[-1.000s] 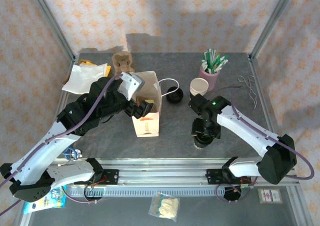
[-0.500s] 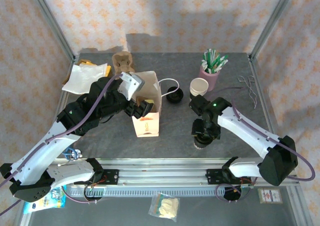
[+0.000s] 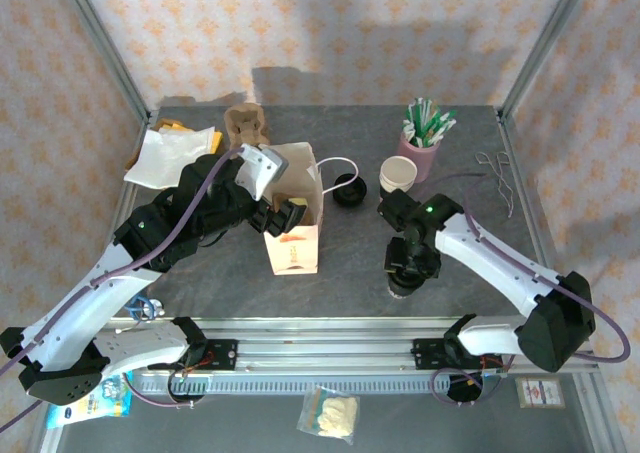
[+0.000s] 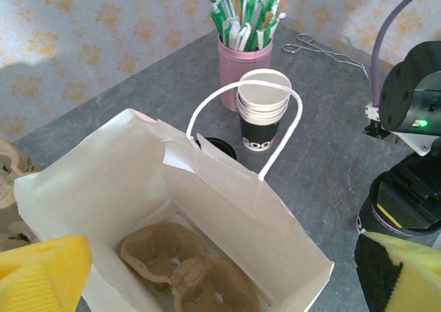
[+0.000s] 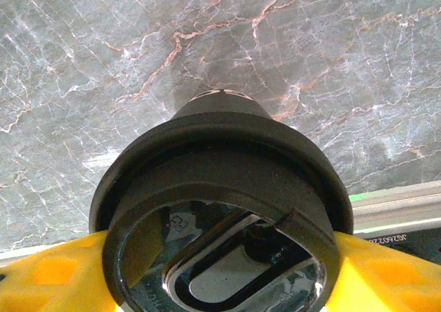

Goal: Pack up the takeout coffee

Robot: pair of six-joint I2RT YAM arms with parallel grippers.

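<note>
The takeout coffee [image 3: 404, 284] stands on the grey table near the front right, and its round black lid [image 5: 220, 209] lies close under the right wrist camera. My right gripper [image 3: 408, 266] is down over it, with a yellow pad [image 5: 48, 274] pressed in on each side under the lid's rim. The white paper bag [image 3: 296, 213] stands open at centre left with a brown pulp tray [image 4: 186, 274] on its bottom. My left gripper [image 4: 220, 284] is open wide at the bag's mouth, holding nothing, and one yellow fingertip [image 4: 41, 271] shows over the bag's opening.
A stack of white paper cups [image 3: 398, 175] and a pink cup of straws [image 3: 421, 138] stand behind the coffee. A loose black lid [image 3: 349, 190] lies by the bag's handle. Another pulp tray [image 3: 247, 125], white napkins [image 3: 172, 155] and wire tongs [image 3: 497, 174] lie along the back.
The right gripper's pads have drawn in a little round the coffee cup. Both arms and the bag stay where they were.
</note>
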